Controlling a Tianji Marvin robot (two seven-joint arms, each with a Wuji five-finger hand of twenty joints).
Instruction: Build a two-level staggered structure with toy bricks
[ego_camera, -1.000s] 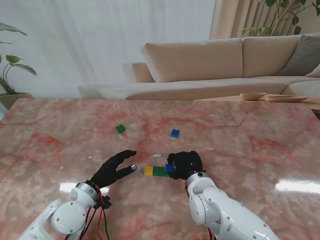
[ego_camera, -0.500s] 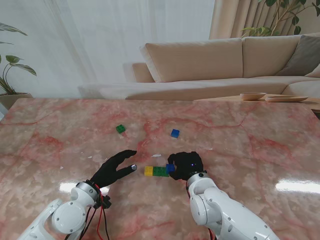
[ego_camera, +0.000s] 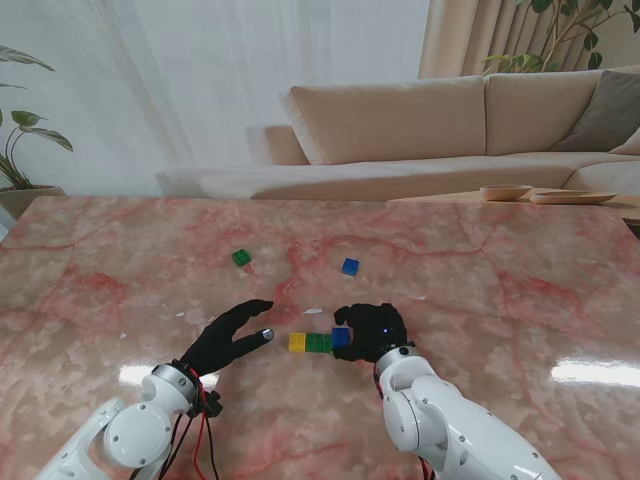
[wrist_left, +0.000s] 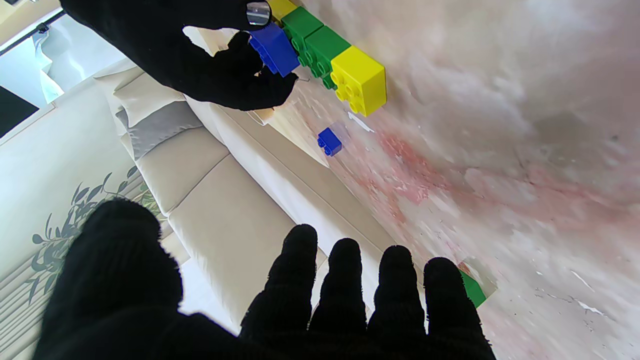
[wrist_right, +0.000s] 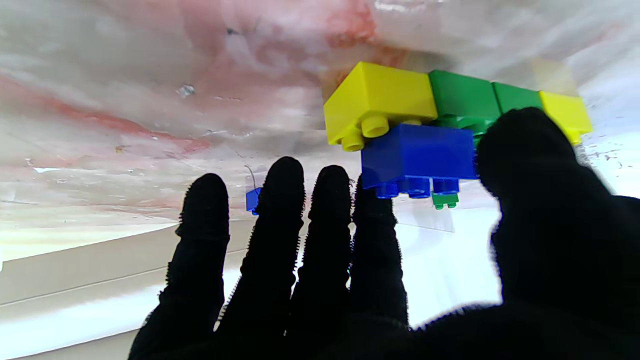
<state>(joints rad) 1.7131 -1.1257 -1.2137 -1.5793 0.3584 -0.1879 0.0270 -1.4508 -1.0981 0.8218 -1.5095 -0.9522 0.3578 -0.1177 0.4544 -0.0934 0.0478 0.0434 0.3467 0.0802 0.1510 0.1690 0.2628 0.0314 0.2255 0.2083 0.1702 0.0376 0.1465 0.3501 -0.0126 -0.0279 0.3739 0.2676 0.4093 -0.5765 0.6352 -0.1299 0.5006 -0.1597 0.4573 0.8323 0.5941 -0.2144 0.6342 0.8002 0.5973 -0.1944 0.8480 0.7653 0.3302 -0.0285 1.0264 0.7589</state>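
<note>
Your right hand (ego_camera: 372, 331), low centre of the frame, has thumb and fingers parted around a blue brick (ego_camera: 341, 337), seemingly seated atop the brick row's (ego_camera: 312, 343) right end. Your left hand (ego_camera: 226, 337), left of the row, hovers spread and empty. Farther off lie a loose blue brick (ego_camera: 350, 266) and green brick (ego_camera: 241, 258). The right hand has edged slightly nearer since a second ago.

**No readable text**

No lettering, labels, brand marks, numbers or signs can be read in any view. The toy bricks (ego_camera: 318, 342), the marble table (ego_camera: 500, 290) and the sofa (ego_camera: 440, 120) show plain surfaces only.
</note>
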